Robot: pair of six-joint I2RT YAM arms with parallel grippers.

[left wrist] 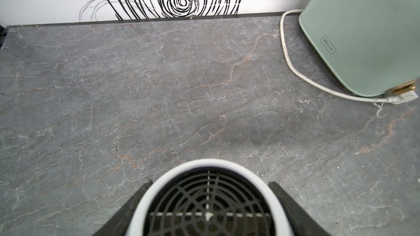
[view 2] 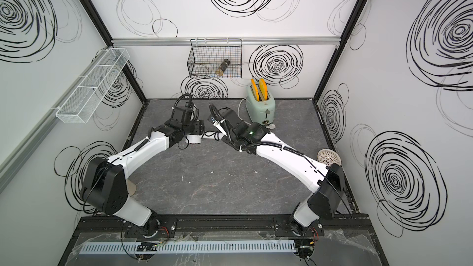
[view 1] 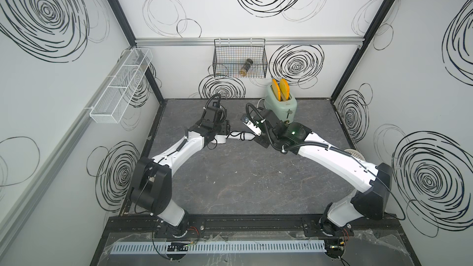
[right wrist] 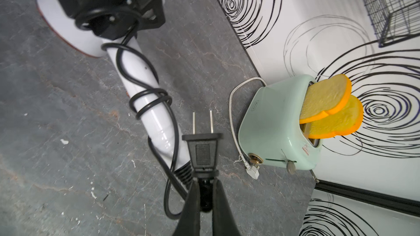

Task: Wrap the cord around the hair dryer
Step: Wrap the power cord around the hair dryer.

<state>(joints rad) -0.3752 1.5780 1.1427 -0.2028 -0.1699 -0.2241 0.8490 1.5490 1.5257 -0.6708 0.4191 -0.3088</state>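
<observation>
The white hair dryer (view 1: 221,139) is held above the grey table between the two arms, also seen in a top view (view 2: 193,139). My left gripper (left wrist: 210,182) is shut on the hair dryer (left wrist: 159,185), a jaw on each side of the round head with its black grille. The black cord (right wrist: 145,94) coils round the slim white handle (right wrist: 160,124) in a few loops. A slack loop hangs over the table. My right gripper (right wrist: 205,181) is shut on the cord just behind the two-pronged plug (right wrist: 203,153), close to the handle's end.
A mint-green toaster (view 1: 280,104) with two orange-edged bread slices stands at the back right. Its white cable (left wrist: 286,51) curls on the table beside it. A black wire basket (view 1: 240,60) hangs on the back wall, a white mesh shelf (view 1: 120,90) on the left wall.
</observation>
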